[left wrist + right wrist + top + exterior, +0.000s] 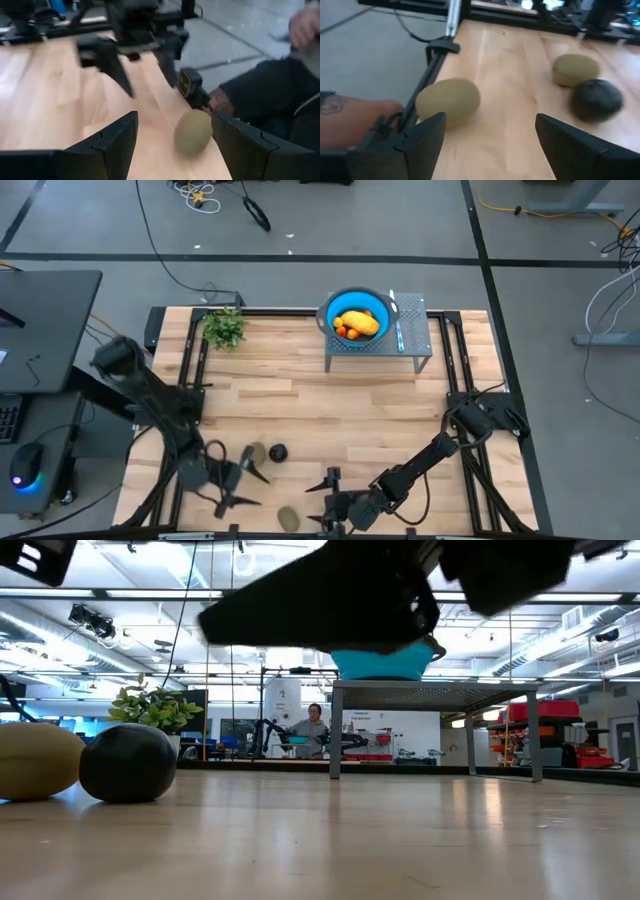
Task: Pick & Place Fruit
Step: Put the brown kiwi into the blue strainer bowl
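Fruit transfer, partly done: blue bowl holds the yellow-orange piece and small orange-red ones. Left to move: olive oval between both pincers, second oval and blackish round just beyond left pincer. Left pincer and right pincer: jaws apart, empty

The table is made of light wood planks with a dark frame around it. A leafy green plant sits near one far corner. A small grey metal stand is at the far side, in the middle. An olive-green fruit and a black round fruit lie just beside each other near the front. Another olive-green fruit lies at the front edge.
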Robot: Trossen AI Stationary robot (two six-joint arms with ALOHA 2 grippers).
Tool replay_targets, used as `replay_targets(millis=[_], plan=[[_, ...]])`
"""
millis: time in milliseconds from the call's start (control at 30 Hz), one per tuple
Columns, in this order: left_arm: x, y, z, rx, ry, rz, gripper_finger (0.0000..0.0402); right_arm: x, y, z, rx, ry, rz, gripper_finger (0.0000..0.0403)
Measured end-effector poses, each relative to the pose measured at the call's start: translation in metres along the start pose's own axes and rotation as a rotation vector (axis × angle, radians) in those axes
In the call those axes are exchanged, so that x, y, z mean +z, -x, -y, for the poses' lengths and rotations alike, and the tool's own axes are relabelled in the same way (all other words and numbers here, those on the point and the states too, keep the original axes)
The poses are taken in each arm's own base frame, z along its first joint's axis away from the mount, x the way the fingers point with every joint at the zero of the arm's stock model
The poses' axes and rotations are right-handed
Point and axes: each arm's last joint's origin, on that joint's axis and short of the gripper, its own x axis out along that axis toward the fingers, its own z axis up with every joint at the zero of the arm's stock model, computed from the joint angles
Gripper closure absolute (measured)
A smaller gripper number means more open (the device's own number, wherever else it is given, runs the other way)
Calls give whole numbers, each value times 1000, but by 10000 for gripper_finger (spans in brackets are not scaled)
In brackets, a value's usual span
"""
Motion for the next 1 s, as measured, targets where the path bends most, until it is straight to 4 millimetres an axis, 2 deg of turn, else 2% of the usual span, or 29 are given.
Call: replay_targets(millis=[200,400,600,767,1000], plan=[[3,-41,31,-39,-89,-73,140,14,18,-2,-59,10,-24,84],[-3,-68,46,-66,-87,-188,140,22,40,-9,-116,50,-47,84],[-8,-81,53,-68,-96,-205,140,23,59,-17,-196,65,-67,84],[-15,-95,52,-63,-108,-204,137,22,64,-20,-228,58,-61,84],[-17,-99,50,-78,-96,-195,85,19,64,-19,-234,44,-75,84]])
